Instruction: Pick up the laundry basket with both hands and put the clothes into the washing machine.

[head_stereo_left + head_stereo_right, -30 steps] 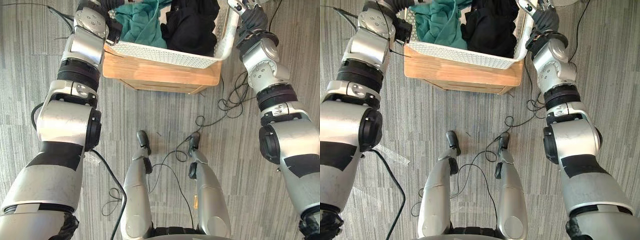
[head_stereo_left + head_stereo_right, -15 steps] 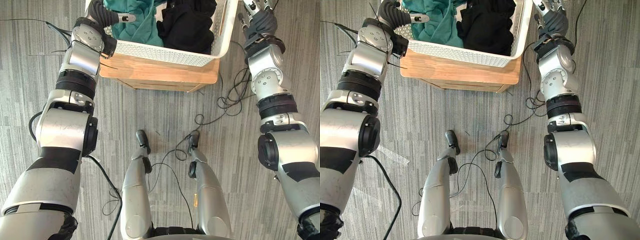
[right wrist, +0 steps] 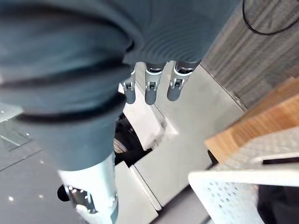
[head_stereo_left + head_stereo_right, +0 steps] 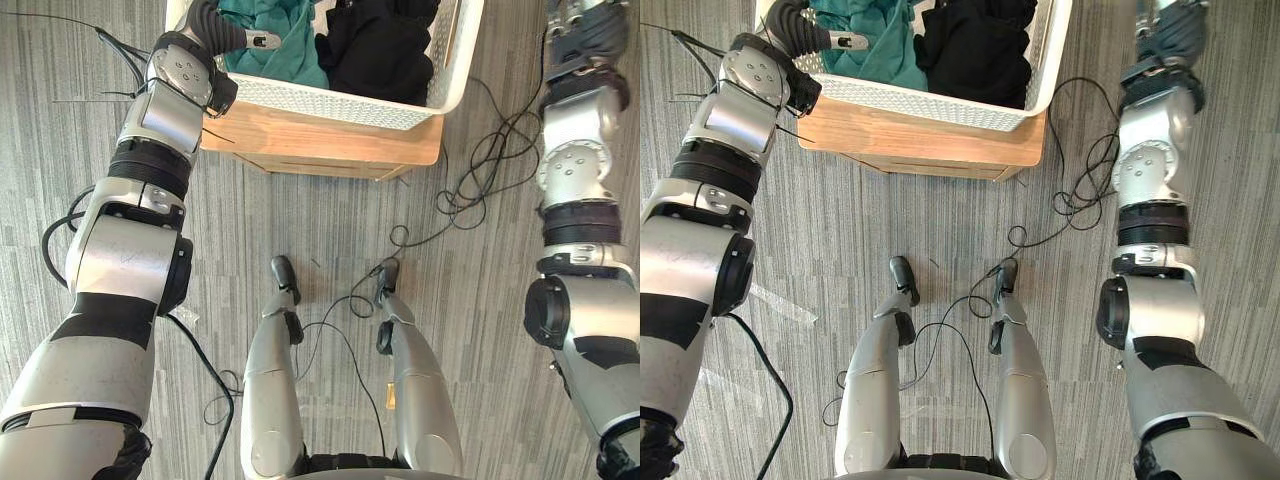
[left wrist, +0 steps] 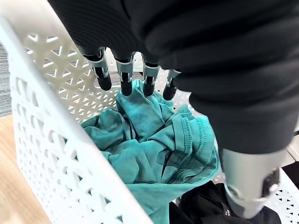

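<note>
On the counter (image 4: 320, 140), the laundry basket (image 4: 330, 100) could be tipped if lifted, since its rim is gripped by neither hand: left robot hand (image 5: 122, 77) open, empty, over the teal heap (image 5: 163, 144) inside; right robot hand (image 3: 150, 88) open, empty, outside. Counted: one basket, one teal heap, one black heap (image 4: 375, 45), two hands.
</note>
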Tool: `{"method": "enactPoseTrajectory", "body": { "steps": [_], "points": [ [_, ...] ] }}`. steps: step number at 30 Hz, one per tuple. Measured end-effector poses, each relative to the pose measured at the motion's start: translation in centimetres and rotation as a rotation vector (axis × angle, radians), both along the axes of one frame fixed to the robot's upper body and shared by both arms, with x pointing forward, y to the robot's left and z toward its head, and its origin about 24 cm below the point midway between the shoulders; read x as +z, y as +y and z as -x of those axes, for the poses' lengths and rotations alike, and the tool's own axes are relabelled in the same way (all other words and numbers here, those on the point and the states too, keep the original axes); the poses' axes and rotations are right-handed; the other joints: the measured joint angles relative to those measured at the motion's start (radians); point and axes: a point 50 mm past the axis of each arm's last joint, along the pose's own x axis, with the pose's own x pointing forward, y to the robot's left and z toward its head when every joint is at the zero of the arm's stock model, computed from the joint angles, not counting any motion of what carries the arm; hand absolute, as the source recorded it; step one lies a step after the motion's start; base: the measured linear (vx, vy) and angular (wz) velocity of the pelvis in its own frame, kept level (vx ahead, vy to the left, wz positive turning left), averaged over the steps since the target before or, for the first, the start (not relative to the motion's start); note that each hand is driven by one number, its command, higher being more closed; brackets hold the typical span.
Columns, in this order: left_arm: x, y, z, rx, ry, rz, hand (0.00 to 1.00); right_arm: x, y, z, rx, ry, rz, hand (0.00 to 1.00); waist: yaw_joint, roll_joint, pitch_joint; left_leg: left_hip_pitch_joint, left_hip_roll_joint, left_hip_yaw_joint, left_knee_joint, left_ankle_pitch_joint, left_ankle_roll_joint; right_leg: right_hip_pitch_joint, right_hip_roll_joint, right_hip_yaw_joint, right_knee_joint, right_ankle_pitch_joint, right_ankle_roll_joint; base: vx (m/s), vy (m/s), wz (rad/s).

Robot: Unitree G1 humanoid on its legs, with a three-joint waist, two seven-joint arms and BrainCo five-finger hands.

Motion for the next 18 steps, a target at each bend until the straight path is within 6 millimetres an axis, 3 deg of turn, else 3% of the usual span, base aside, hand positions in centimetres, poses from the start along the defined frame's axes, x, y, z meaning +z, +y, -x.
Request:
{"method": "enactPoseTrajectory", "body": {
  "steps": [3,6,18],
  "points": [
    [0.0,-0.1,0.0,-0.001,0.002,-0.005,0.0,0.3,-1.2,0.4,-0.055,0.016,0.046,0.0,-0.003,0.0,0.0,-0.007,0.001,-0.003,0.004,0.0,0.0,-0.003,0.001,-0.002,0.0,0.0,0.0,0.0,0.0,0.0],
    [-0.1,-0.1,0.0,-0.002,0.002,-0.004,0.0,-0.6,-1.1,-0.3,-0.055,0.081,0.098,0.0,-0.006,0.0,0.0,-0.016,0.006,-0.004,0.015,0.0,0.0,-0.006,0.003,-0.006,0.0,0.001,-0.001,0.0,0.0,0.0],
    [0.2,0.0,0.1,-0.024,-0.011,0.024,0.0,-1.8,4.3,-3.5,-0.032,0.342,0.602,0.0,-0.004,0.0,0.0,-0.047,0.013,-0.005,0.017,0.001,-0.001,-0.029,0.01,-0.013,-0.01,0.009,-0.009,-0.01,-0.015,-0.01]
  ]
}}
